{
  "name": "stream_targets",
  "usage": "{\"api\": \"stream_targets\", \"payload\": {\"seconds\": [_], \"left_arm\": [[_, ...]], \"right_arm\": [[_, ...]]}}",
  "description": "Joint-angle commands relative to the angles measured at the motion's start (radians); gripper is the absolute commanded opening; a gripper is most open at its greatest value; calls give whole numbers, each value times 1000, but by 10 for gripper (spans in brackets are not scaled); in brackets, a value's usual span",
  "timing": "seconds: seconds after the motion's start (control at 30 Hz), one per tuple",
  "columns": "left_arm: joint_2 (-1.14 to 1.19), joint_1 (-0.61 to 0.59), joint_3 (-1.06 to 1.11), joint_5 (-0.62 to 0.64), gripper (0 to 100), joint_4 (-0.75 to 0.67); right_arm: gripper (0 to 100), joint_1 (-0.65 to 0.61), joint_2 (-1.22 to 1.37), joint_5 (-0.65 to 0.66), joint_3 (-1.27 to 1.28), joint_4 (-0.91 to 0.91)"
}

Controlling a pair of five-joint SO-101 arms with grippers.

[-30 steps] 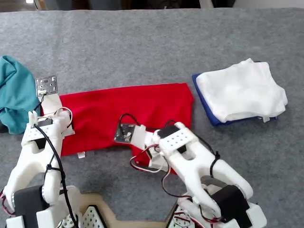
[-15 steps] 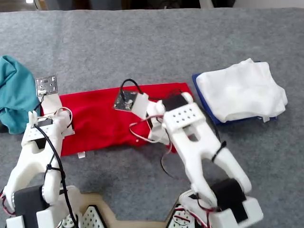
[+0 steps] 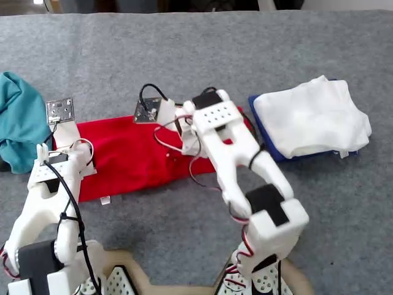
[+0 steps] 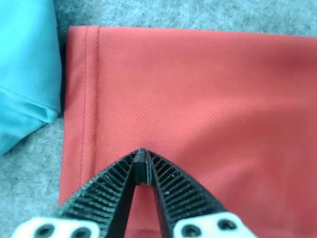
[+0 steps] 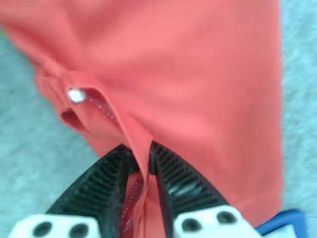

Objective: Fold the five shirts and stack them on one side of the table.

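Red shirt (image 3: 129,157) lies flat on the counter (image 3: 184,55), left of centre. Its long axis runs left-right, parallel to the near edge.

Left claw (image 4: 142,167): jaws together, tips down on the shirt's left end, just inside the hem. We see no cloth between them, so we read it as a pin, not a pinch.

Right claw (image 5: 141,161): clamped on a ridge of red cloth that runs up between the jaws. From above, that arm sits over the shirt's right end, at the shirt's far side.

The rest of the shirt lies toward the left edge from the right claw, straight along the long axis, with the left claw anchoring the far end of that line. The right arm is the only one holding cloth, so the fold is its job. We judge the travel should go across the shirt, from its near side toward its far side.

Risk: the right-end cloth looks bunched near the grip, so the fold may land skewed.

White shirt (image 3: 310,117) sits folded on the blue shirt (image 3: 261,132) near the right edge. That looks like the stack. Teal shirt (image 3: 21,123) is crumpled at the left edge, beside the red hem, not yet folded.
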Motion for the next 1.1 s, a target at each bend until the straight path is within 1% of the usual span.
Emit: {"api": "stream_targets", "payload": {"seconds": [0.0,0.07,0.1,0.13,0.23,0.27,0.33,0.43,0.5,0.57,0.67,0.7,0.73,0.77,0.9,0.97,1.07], "left_arm": [[-29,-12,-4,0,30,-14],[-29,-12,-4,0,30,-14],[-29,-12,-4,0,30,-14],[-29,-12,-4,0,30,-14],[-29,-12,-4,0,30,-14],[-29,-12,-4,0,30,-14],[-29,-12,-4,0,30,-14],[-29,-12,-4,0,30,-14],[-29,-12,-4,0,30,-14],[-29,-12,-4,0,30,-14],[-29,-12,-4,0,30,-12],[-29,-12,-4,0,30,-12],[-29,-12,-4,0,30,-12],[-29,-12,-4,0,30,-11],[-29,-12,-4,0,30,-11],[-29,-12,-4,0,30,-11],[-29,-12,-4,0,30,-11]], "right_arm": [[15,14,48,8,-139,2],[18,15,81,8,-186,38],[37,15,93,8,-209,58],[74,15,105,8,-232,81],[226,35,122,2,-275,137],[258,44,122,2,-289,149],[283,69,120,2,-309,166],[260,103,120,2,-354,218],[224,121,119,0,-398,278],[158,140,119,-37,-464,356],[6,160,119,-114,-561,500],[25,161,116,-132,-568,512],[30,172,101,-158,-549,508],[15,176,85,-173,-519,506],[14,106,10,-181,-295,496],[14,91,-25,-193,-168,414],[15,112,-47,-232,-15,235]]}}
